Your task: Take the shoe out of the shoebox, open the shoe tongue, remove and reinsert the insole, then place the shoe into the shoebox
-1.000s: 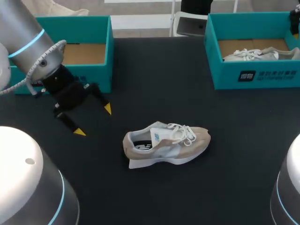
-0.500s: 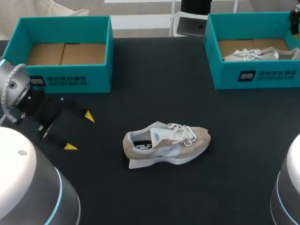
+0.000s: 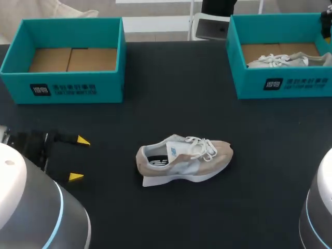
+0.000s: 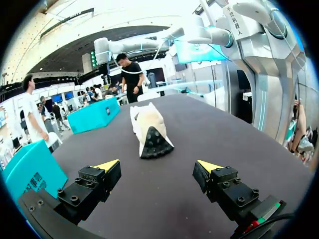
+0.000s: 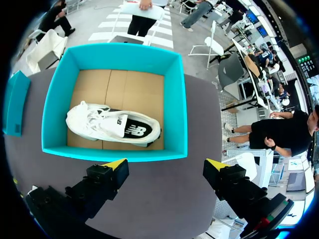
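**Left gripper (image 3: 79, 158) (image 4: 158, 166) open; shoe (image 3: 184, 160) (image 4: 149, 132) on table (image 3: 171, 104)**

Left gripper: fingers spread wide, holding nothing, low at the table's left edge, well apart from the shoe.
Shoe: beige, mid-table, heel toward that gripper.
Right gripper (image 5: 166, 164): spread wide, empty, above the right shoebox (image 5: 114, 153) (image 3: 282, 83), which holds a white shoe (image 5: 112, 127) (image 3: 282, 60).
Left shoebox (image 3: 67, 88): cardboard floor showing.

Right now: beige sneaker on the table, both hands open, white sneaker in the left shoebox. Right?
No: the white sneaker is in the right shoebox, as the head view shows. The beige sneaker on the table, left hand and right hand open: correct.
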### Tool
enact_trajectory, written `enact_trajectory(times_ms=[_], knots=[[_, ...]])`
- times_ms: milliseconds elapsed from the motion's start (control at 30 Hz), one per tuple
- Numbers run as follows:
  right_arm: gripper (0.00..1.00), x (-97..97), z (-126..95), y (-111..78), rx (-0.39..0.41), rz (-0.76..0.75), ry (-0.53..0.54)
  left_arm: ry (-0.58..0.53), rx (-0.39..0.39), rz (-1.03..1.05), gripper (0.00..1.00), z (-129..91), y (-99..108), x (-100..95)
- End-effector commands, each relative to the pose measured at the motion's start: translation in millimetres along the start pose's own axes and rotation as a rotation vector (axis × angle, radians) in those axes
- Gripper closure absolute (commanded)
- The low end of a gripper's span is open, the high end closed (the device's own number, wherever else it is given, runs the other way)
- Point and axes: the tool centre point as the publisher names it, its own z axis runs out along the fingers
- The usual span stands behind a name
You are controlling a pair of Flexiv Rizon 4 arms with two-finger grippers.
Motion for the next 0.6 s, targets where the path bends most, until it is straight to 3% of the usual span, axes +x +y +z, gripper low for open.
enact_trajectory(times_ms=[33,200,600], knots=[[0.00,-0.2,0.0,-1.0,-0.002,0.000,-0.001,-0.058,0.008,-0.016,0.00,-1.0,0.4,6.9],[0.00,-0.2,0.0,-1.0,-0.002,0.000,-0.001,-0.010,-0.028,-0.051,0.00,-1.3,0.1,10.0],[0.00,-0.2,0.0,-1.0,-0.002,0.000,-0.001,-0.002,-0.013,-0.083,0.00,1.5,5.9,14.0]])
